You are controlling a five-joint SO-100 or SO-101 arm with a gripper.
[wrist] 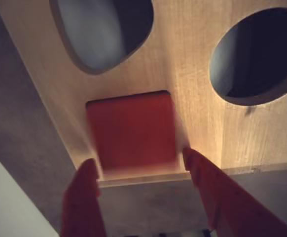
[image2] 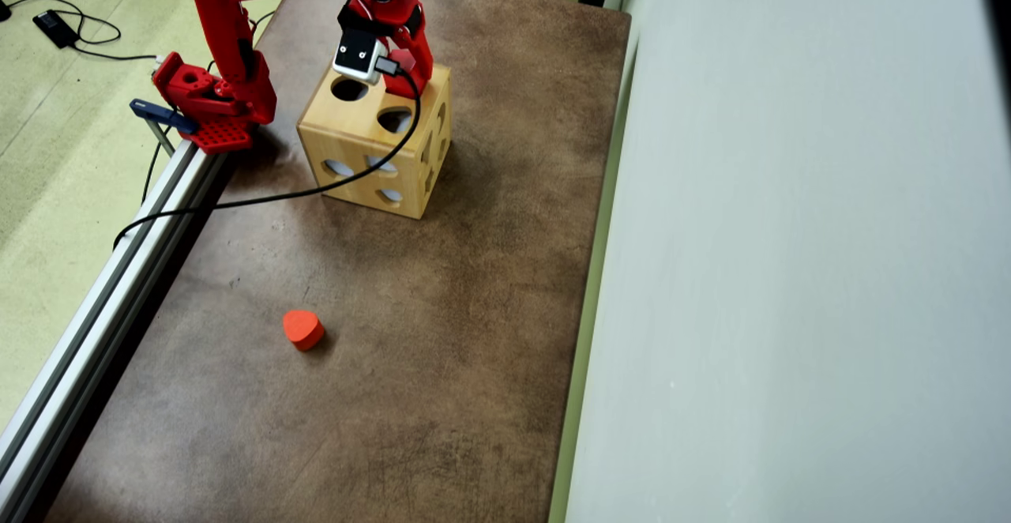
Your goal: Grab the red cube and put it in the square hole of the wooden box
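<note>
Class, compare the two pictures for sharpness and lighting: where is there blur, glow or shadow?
Wrist view: dim, soft; the red cube and gripper fingers are smeared, with a warm glow on the wooden box. Overhead view: evenly lit, sharp; the box and heart-shaped block cast soft shadows.

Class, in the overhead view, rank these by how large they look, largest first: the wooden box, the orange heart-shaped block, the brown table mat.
1. Brown table mat
2. Wooden box
3. Orange heart-shaped block

The gaps are clear, so camera distance changes nothing.
</note>
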